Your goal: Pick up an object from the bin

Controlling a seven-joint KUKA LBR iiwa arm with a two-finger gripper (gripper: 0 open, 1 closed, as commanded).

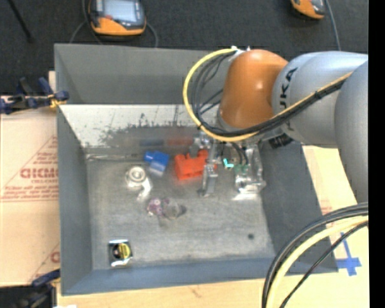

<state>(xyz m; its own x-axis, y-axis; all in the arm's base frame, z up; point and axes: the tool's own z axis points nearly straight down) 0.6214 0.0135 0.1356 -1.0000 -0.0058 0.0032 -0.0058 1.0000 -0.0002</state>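
The claw point(229, 177) stands wide, nothing between its fingers, low over the bin point(205, 236) floor. The orange block point(188, 166) lies just beside it, mid-back. Closing here would likely miss it or shove it against the blue piece point(156, 162).

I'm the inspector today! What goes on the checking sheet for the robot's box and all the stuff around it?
Surface: grey bin, scuffed floor, streaky back wall.
Job's things: orange block; blue block to its left; white round piece; clear crumpled piece; yellow-black tape measure in the near left corner.
Clutter: blue-black clamps at the bin's left side.
Grippers: gripper low in the bin, just right of the orange block.
Cables: yellow cable looped round the wrist.
Surroundings: two orange-black devices on dark floor.
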